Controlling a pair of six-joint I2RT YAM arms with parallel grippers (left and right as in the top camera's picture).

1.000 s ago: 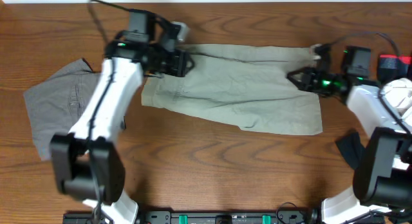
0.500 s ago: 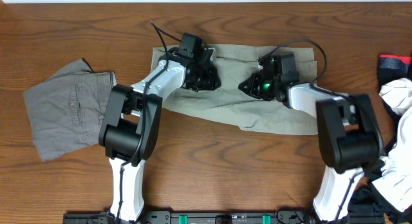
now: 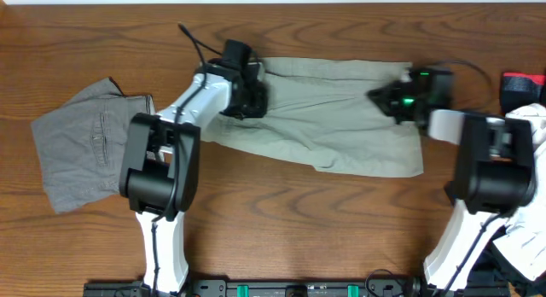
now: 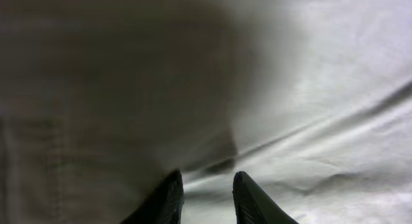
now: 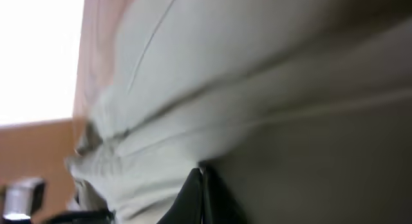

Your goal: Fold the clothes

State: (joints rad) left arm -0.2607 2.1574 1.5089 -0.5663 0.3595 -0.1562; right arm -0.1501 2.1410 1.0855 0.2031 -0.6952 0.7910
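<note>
The light khaki shorts (image 3: 324, 118) lie spread lengthwise across the back middle of the wooden table (image 3: 299, 220). My left gripper (image 3: 247, 99) sits low over their left end. In the left wrist view its fingers (image 4: 207, 179) are apart over the pale fabric (image 4: 322, 89), with nothing between them. My right gripper (image 3: 375, 96) is at the right end of the khaki shorts. In the right wrist view its fingers (image 5: 201, 169) are closed together on a ridge of the fabric (image 5: 193, 76). The darker grey shorts (image 3: 85, 143) lie folded at the far left, apart from both grippers.
A red and black item (image 3: 522, 84) and a pile of white cloth (image 3: 529, 126) lie at the right edge. More white cloth (image 3: 520, 254) is at the bottom right. Both arms reach in from the front edge, their bases at the front left and front right.
Both grippers have moved outward from the middle of the khaki shorts toward its ends, after moving inward before that. The shorts stay in much the same place.
</note>
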